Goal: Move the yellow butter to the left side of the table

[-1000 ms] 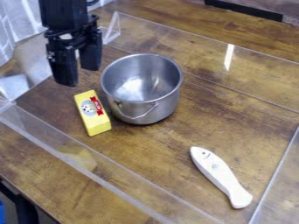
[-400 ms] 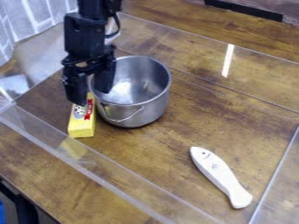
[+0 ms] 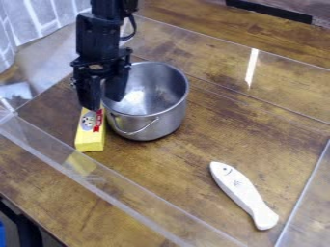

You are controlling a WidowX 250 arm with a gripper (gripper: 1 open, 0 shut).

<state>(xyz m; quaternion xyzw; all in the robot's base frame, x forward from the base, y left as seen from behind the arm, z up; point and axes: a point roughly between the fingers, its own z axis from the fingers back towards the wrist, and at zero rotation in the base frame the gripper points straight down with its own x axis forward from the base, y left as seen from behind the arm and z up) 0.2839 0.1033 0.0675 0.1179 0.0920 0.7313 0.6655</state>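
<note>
Yellow butter (image 3: 91, 135) below the tool (image 3: 96, 95).

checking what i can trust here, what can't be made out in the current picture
Camera view:
- Claw tips: dark and blurred against the butter; grip or mere touch unclear.
- Butter's far end: covered by the claw.
- Butter's label: too small to read.
- Pot's inner near wall: hidden by its rim.
- Arm: top cut off by the picture's upper edge.

Blocked to the right of the butter (image 3: 91, 132) by the steel pot (image 3: 147, 100), hemmed in in front by a clear plastic wall (image 3: 110, 189), wide open across bare bench (image 3: 213, 140) between pot and white utensil (image 3: 244, 196).
</note>
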